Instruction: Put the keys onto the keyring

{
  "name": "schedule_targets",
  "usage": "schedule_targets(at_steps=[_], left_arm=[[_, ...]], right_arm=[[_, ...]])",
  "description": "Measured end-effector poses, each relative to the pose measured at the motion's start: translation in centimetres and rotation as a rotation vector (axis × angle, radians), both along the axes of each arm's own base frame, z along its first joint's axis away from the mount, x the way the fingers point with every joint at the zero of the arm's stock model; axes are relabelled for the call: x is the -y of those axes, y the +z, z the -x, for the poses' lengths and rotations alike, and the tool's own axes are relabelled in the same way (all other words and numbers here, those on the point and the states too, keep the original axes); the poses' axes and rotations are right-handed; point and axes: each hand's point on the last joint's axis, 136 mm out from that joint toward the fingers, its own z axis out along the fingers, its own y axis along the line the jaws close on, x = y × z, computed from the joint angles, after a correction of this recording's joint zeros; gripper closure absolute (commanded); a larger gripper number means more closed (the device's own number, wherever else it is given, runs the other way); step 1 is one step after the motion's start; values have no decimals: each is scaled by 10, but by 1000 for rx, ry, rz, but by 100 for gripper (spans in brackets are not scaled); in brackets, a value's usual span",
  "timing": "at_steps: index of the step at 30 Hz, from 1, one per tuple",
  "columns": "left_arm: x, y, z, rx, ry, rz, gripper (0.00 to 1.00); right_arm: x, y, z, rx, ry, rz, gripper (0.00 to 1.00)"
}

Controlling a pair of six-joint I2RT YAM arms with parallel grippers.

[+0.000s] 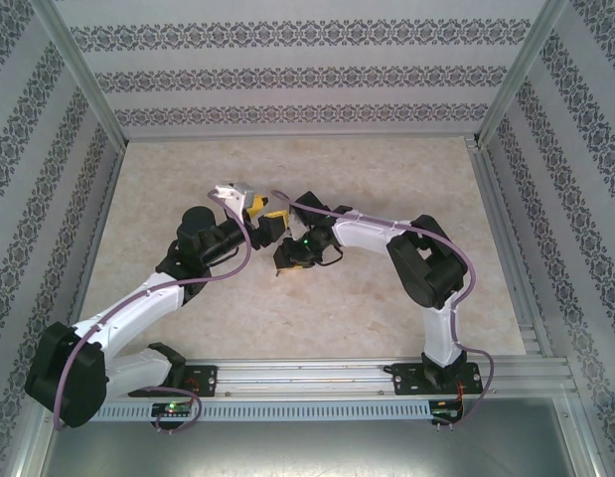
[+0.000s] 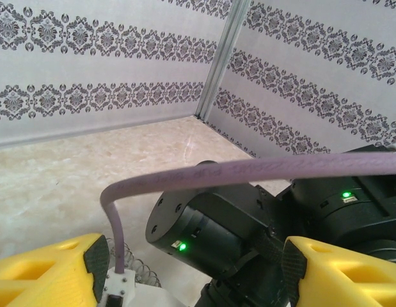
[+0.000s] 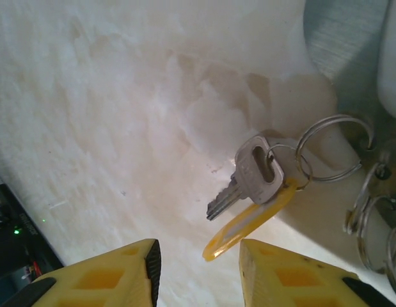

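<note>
While the left hand [image 2: 196, 257] stands wide, grip unclear, with a beaded rim, likely the keyring [image 2: 137, 274], at lower left, the right hand [image 3: 199, 251] is parted and empty, nearer the key [image 3: 255, 176] just above its gap, shaft slanting to lower left

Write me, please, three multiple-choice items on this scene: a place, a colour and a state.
1. The flat silver metal key lies: A) beyond the fingertips of the right gripper; B) clamped between its jaws; C) on the left arm's base.
2. The oval plastic tag beside it is: A) red; B) yellow; C) blue.
3. The right gripper's jaws are: A) shut on the key; B) shut empty; C) apart.
Answers: A, the key sits past the fingertips; B, the tag is plainly yellow; C, the jaws stand apart, clamping nothing.
</note>
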Motion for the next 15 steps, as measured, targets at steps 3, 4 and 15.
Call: schedule_targets(at_steps=[3, 4, 15], left_arm=[[0, 0, 0, -2, 0, 2, 25], [0, 0, 0, -2, 0, 2, 25], [-2, 5, 2, 4, 4, 5, 10]], right_arm=[[2, 8, -1, 12, -15, -22, 56], [4, 11, -2, 18, -21, -31, 55], [47, 50, -11, 80, -130, -103, 42]])
